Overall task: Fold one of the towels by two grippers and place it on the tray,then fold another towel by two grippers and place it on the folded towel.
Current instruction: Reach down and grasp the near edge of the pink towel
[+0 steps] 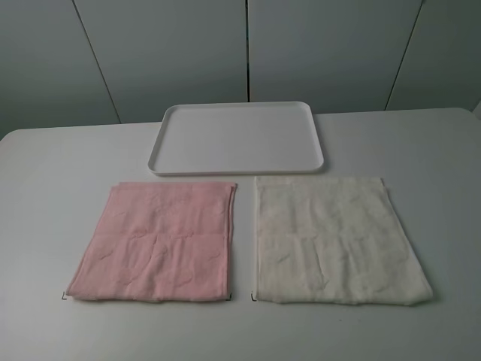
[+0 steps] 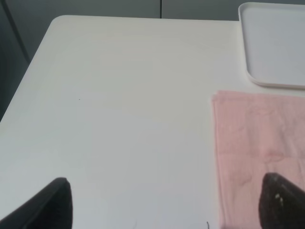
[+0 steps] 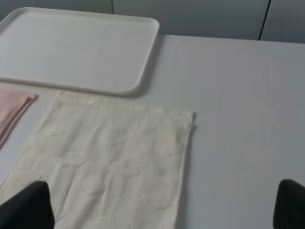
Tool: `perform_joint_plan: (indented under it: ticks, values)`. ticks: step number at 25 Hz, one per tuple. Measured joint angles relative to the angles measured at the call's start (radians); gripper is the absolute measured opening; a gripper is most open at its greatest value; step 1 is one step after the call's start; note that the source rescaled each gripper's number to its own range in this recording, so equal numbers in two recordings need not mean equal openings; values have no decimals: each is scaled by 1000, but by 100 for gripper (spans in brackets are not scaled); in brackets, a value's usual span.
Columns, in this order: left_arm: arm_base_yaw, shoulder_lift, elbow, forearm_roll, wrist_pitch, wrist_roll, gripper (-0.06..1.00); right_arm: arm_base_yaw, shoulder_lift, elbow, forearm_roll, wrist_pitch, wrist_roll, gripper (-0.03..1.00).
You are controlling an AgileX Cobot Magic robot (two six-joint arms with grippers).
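High above the table, the left hand [image 2: 164, 183] gapes.

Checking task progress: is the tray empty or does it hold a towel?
Empty. The white tray is bare in the high view; the pink towel and cream towel both lie on the table near it.

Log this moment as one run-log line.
phase: pre-fold | pink towel: flat, left | cream towel: flat, right | tray: empty, behind towels | left gripper: open, empty | right gripper: open, empty
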State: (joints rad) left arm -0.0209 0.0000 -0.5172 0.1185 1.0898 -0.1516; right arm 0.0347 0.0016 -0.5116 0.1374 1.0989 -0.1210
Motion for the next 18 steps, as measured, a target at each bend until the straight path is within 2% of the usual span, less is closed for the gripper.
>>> perform_joint_plan:
  ticks: [18]
  values:
    - [0, 0, 0, 0, 0, 0, 100, 0, 0, 0, 0, 0, 0, 100]
